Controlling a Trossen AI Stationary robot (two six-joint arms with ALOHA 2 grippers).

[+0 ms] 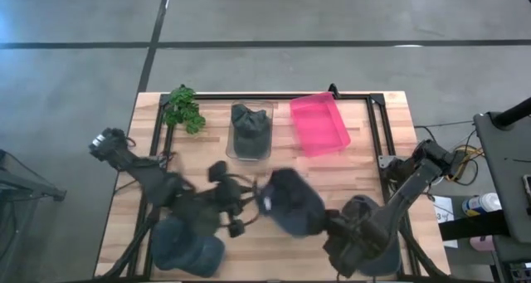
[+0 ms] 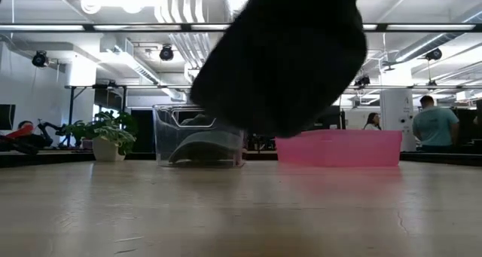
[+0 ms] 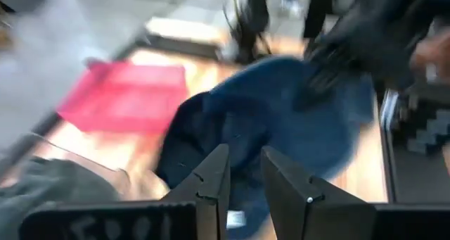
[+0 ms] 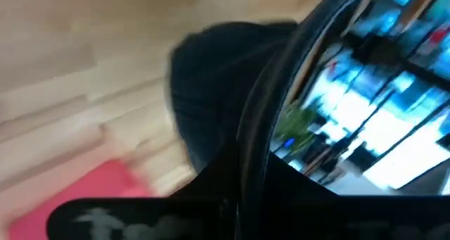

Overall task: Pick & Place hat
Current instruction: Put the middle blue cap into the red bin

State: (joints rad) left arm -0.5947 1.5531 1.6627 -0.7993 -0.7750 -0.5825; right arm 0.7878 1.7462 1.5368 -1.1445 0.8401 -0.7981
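Observation:
A dark blue hat hangs between my two grippers over the table's near middle. In the low view, the hat hangs clear of the wood. My left gripper is at its left edge, my right gripper at its right edge, and the right one is shut on it. A blue-grey hat lies on the table near the front left, under my left arm. A grey hat lies under my right arm. My left gripper has its two fingers at the hat's left edge, coming slanting down from the table's left. Whether there is nothing between them, one layer or several, I cannot tell. The hat spreads out beyond the fingertips, off the table. My right gripper pinches the hat's right edge, reaching in from the table's right and slanting down. Its own dark fingers hide the exact place of contact in the wrist view. The hat's body hangs past them, lifted clear.
A clear bin with a dark hat in it stands at the back middle. Right of it is a pink bin, and a green plant is at the back left. Bare wood lies between the bins and the held hat.

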